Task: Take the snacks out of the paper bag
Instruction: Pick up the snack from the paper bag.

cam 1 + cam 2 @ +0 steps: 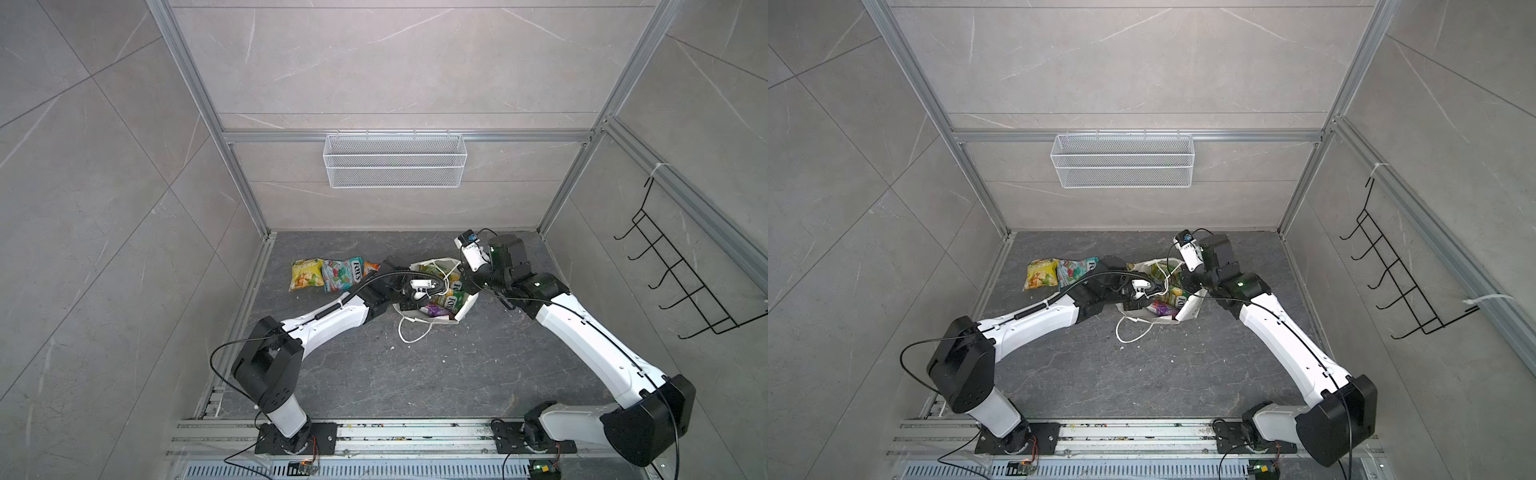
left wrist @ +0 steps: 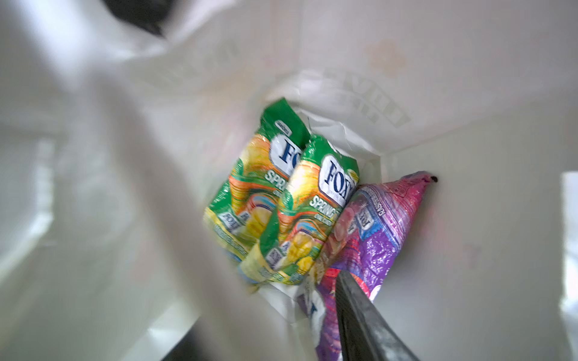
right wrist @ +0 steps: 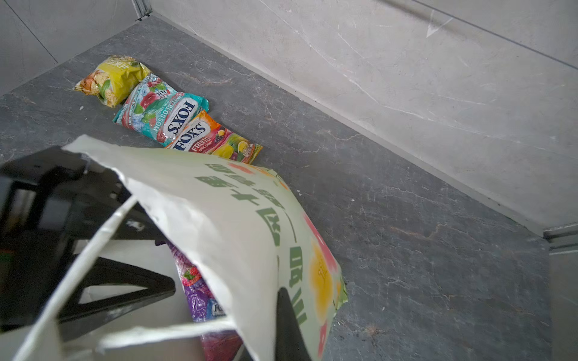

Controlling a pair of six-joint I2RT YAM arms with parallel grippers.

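The white paper bag (image 1: 461,309) (image 1: 1190,307) lies open at the middle of the table. My left gripper (image 1: 409,303) reaches inside it. Of this gripper, the left wrist view shows one dark finger (image 2: 359,312), over the purple snack (image 2: 381,225); a blurred white strip hides part of its partner, and the jaws stand apart. Two green-yellow snacks (image 2: 250,187) (image 2: 312,203) lie next to the purple one. My right gripper (image 1: 464,279) (image 3: 281,312) is shut on the bag's wall (image 3: 234,225). On the table left of the bag lie yellow (image 1: 306,274), teal-red (image 1: 343,274) and orange (image 3: 215,140) snacks.
A white wire basket (image 1: 395,160) hangs on the back wall. A black hook rack (image 1: 681,274) is on the right wall. One white cord handle (image 1: 413,328) trails on the table in front of the bag. Both arm bases sit on the front rail (image 1: 374,436).
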